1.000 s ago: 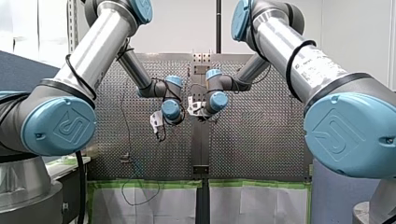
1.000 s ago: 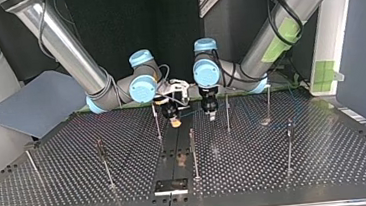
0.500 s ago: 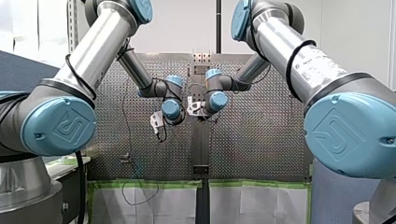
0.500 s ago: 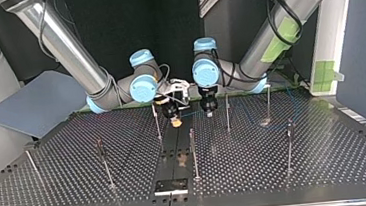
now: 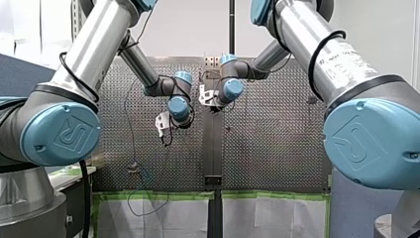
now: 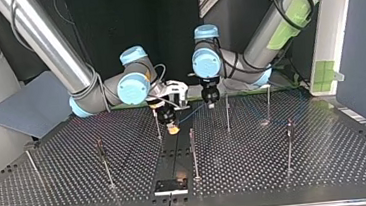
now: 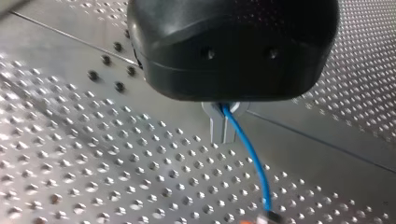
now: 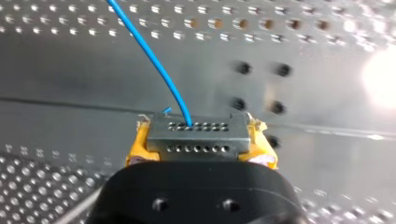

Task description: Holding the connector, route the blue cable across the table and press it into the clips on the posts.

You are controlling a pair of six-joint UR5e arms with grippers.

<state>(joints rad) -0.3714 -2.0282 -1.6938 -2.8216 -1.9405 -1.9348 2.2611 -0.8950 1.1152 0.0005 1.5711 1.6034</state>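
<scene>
In the right wrist view my right gripper point(image 8: 200, 142) is shut on a grey multi-hole connector point(image 8: 198, 135), with yellow pads point(image 8: 138, 148) on both its sides. The blue cable point(image 8: 149, 51) leaves the connector's face and runs ahead over the table. In the left wrist view my left gripper point(image 7: 223, 133) has its thin metal fingers shut on the blue cable point(image 7: 254, 163), which drops toward the connector point(image 7: 275, 218). In the top view my right gripper point(image 6: 172, 128) hangs beside a post point(image 6: 156, 123). My left gripper point(image 6: 211, 103) is a short way to its right, with the cable point(image 6: 191, 113) between them.
Several thin posts stand on the perforated table point(image 6: 277, 175), among them one point(image 6: 193, 155) on the centre strip, one point(image 6: 227, 111) beside my left gripper and one point(image 6: 289, 146) further right. A small plate point(image 6: 171, 186) lies near the front edge. Slack cable point(image 5: 130, 124) trails off the table.
My left gripper has shut on the blue cable and lifted a little. My right gripper with the connector has shifted slightly toward the top view's left. Both arms' elbows have risen.
</scene>
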